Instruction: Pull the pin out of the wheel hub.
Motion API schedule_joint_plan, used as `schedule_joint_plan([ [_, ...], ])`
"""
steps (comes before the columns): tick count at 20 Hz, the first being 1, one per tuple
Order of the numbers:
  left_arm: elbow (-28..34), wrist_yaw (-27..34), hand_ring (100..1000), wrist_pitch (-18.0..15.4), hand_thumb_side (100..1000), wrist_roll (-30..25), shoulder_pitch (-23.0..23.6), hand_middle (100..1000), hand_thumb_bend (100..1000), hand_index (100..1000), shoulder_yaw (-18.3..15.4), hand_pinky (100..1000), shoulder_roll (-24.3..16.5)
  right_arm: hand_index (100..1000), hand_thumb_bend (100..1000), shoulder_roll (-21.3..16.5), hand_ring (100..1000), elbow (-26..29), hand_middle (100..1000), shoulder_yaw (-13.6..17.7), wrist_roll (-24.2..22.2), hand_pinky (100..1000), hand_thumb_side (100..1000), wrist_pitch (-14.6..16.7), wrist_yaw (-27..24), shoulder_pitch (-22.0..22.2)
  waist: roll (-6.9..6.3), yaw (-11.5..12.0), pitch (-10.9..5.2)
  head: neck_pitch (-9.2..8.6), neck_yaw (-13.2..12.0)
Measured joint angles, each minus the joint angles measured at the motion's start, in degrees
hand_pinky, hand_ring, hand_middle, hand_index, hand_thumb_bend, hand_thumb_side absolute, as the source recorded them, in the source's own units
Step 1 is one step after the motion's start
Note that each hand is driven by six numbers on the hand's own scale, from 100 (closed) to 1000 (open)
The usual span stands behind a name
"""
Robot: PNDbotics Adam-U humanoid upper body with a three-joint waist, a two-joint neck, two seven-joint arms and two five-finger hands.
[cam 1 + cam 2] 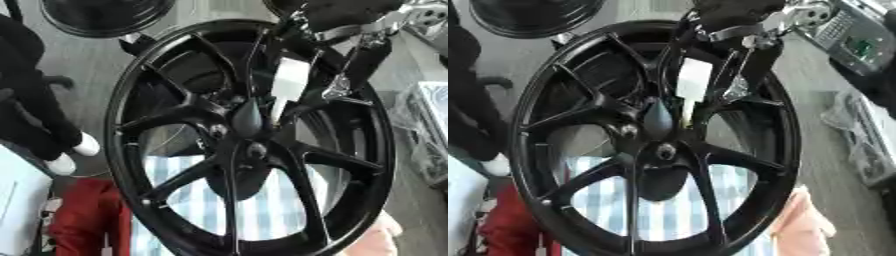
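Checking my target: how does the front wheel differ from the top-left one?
The front wheel fills the view, spokes and hub showing; the top-left wheel is cut off by the edge. The right hand is at the front wheel, none at the top-left wheel. Both are black.

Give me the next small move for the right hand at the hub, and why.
Probably bring the right hand down and left, to the white pin. Its fingers look open, not yet on the white pin, whose thin lower end still points down close beside the hub centre, so it doesn't look free yet.
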State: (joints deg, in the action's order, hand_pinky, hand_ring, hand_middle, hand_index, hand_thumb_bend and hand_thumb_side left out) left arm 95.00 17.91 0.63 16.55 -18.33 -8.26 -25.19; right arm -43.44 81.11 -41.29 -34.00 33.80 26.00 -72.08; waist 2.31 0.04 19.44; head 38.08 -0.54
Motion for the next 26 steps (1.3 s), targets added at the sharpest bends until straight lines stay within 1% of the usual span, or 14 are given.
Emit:
schedule_joint_plan([
  [10, 0.0, 0.0, 814, 0.0, 636, -0.2, -0.1, 718, 175, 722, 0.0, 703, 0.0, 744, 432, 0.4, 774, 0.0, 691, 0.3, 0.0, 835, 214, 0.0, -2.3, -0.2, 0.0, 0.0, 0.01, -0.01, -0.1],
  [17, 0.0, 0.1, 814, 0.0, 638, -0.3, -0.3, 717, 173, 722, 0.0, 704, 0.0, 725, 431, 0.9, 762, -0.3, 674, 0.3, 0.0, 828, 183, 0.0, -3.6, -0.3, 0.03, 0.1, 0.01, -0.01, -0.2],
  [24, 0.0, 0.1, 815, 0.1, 639, -0.4, -0.3, 717, 172, 722, 0.2, 704, 0.0, 717, 430, 1.4, 757, -0.7, 664, 0.3, 0.0, 825, 174, 0.0, -3.8, -0.3, 0.06, 0.2, 0.02, -0.01, -0.3],
  [26, 0.0, 0.1, 816, 0.1, 640, -0.4, -0.3, 716, 172, 723, 0.3, 705, 0.0, 705, 429, 1.4, 751, -0.7, 648, 0.3, 0.0, 822, 167, 0.0, -3.8, -0.3, 0.07, 0.2, 0.08, -0.01, -0.3],
])
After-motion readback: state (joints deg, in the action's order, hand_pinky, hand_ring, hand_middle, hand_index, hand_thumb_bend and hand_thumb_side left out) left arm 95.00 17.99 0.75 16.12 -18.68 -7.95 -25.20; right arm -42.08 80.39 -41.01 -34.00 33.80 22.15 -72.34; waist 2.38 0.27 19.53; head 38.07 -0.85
